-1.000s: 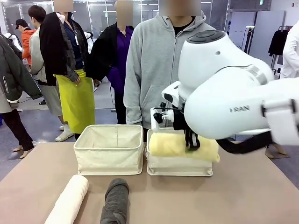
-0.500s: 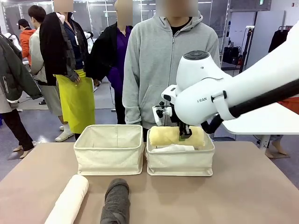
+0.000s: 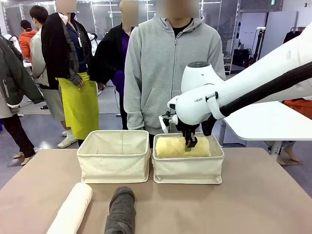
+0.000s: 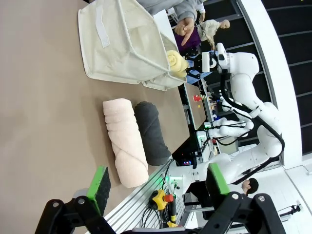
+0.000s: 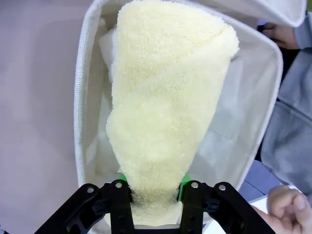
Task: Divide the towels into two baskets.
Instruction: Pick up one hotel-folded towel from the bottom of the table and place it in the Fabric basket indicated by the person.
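Yellow towel (image 3: 173,147) is laid lengthwise in the R basket (image 3: 187,171), its top riding above the rim. The right gripper (image 3: 190,142) is lowered onto it. In the R wrist view green pads (image 5: 183,181) are seen pressed on both sides of the roll's near end, so the roll is judged pinched, not yet let go. The left gripper (image 4: 158,183) is held spread wide w/ nothing btwn its pads.

Risks: if the arm is raised before the jaws are opened enough, terry may be snagged on the pads & the roll dragged back out, or the soft wall pulled over. The roll is perched on a white layer (image 5: 105,53) (prob. the white towel, not certain), so it may be tipped over the rim once freed. A person's hand (image 5: 285,207) is held near the basket; contact is poss.

The R wrist view gives pad contact & the white layer, the latter hidden by the basket wall in the front view. The front view gives the roll's height & the L basket (image 3: 114,163), nothing seen above its rim. The L wrist view gives the pink-cream towel (image 4: 124,141) & dark grey towel (image 4: 151,129) side by side on the table (image 4: 44,122).
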### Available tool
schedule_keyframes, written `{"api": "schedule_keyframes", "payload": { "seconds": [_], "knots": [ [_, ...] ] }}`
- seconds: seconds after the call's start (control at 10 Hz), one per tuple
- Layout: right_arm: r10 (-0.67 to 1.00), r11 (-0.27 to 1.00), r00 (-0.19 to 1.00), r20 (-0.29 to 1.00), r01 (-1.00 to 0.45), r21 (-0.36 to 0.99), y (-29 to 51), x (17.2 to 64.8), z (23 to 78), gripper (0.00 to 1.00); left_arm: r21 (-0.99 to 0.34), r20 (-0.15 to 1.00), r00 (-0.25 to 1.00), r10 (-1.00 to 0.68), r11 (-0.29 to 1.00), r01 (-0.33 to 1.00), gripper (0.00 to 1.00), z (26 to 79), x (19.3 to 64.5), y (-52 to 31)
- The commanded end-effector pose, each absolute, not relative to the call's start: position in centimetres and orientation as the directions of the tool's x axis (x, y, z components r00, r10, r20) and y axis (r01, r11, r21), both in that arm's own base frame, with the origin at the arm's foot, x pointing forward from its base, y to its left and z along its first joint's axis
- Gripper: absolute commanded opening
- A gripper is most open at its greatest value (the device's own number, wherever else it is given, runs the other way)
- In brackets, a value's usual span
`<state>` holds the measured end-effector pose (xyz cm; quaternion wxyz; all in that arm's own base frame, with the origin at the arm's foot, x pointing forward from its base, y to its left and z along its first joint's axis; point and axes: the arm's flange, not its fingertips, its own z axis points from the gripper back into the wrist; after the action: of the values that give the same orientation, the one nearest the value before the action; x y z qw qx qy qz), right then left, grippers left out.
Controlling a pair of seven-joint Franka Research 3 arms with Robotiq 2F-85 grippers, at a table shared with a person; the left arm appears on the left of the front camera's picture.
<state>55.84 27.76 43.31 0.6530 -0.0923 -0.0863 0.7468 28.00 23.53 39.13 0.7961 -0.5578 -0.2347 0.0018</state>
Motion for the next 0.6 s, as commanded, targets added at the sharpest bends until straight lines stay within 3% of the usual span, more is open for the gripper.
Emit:
{"api": "schedule_keyframes", "payload": {
  "seconds": [0.0, 0.3, 0.5],
  "knots": [
    [0.985, -0.174, -0.170, -0.035, -0.964, -0.202, 28.08, 56.58, 43.23, 0.45, -0.890, 0.378, 0.885, 0.271, 0.370, 0.267, 1.00, 39.41, 27.83, 23.64],
    [0.986, -0.169, -0.166, -0.030, -0.967, -0.190, 27.94, 56.74, 42.59, 1.00, -0.890, 0.378, 0.885, 0.271, 0.370, 0.267, 1.00, 39.41, 27.83, 23.64],
    [0.986, -0.165, -0.157, -0.060, -0.967, -0.192, 28.11, 56.46, 42.70, 1.00, -0.890, 0.378, 0.885, 0.271, 0.370, 0.267, 1.00, 39.41, 27.83, 23.64]
  ]
}}
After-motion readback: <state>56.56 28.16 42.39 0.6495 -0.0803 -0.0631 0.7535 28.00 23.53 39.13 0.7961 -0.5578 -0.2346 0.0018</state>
